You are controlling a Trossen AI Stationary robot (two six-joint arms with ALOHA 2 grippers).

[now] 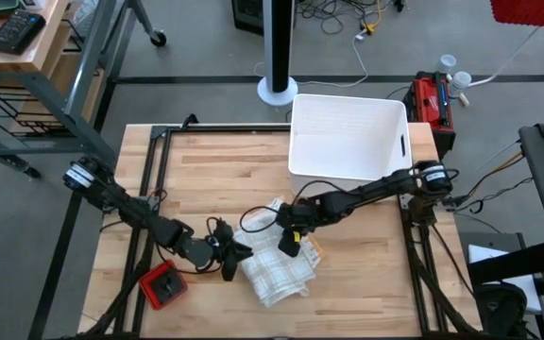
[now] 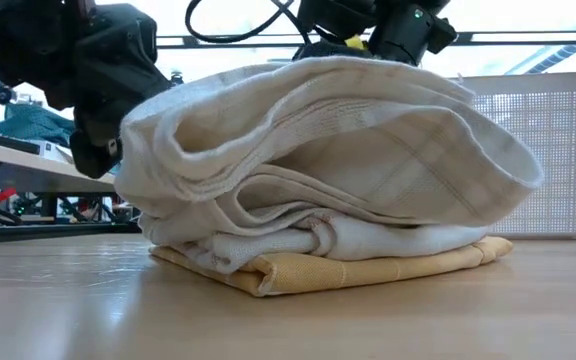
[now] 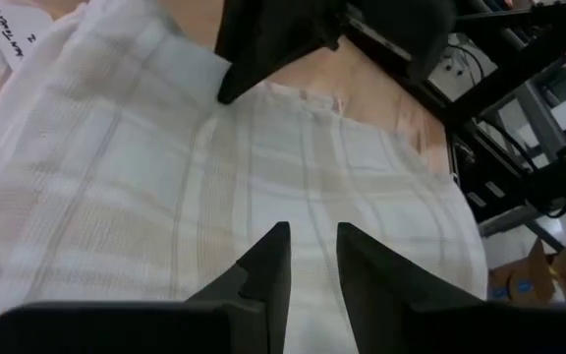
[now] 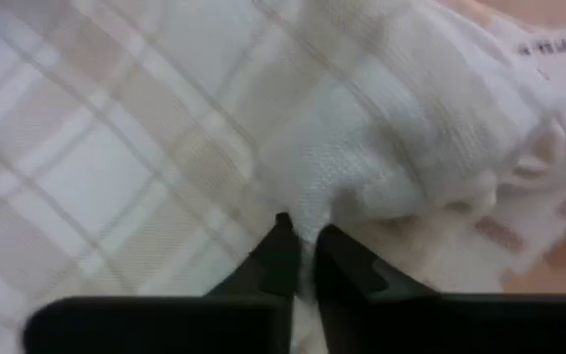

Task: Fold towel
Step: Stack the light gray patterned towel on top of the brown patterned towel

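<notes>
A white towel with beige checks lies bunched and domed on a small stack. The stack has white cloth in the middle and a folded yellow cloth at the bottom, resting on the wooden table. My right gripper comes down on the towel's far right part and is closing on it. My left gripper stands at the towel's left side. Its fingers are a narrow gap apart over the checked cloth. My right gripper is closing on a puckered bit of the towel's top layer between its two fingertips. It slants down from the table's far right. The cloth gathers in toward the tips, and the rest of the towel lies on the stack. Whether my left gripper touches the towel, I cannot tell.
A white perforated bin stands at the table's far right, just behind the stack. A red flat object lies near the front left corner. Bare wood shows on the far left and to the right of the towel.
</notes>
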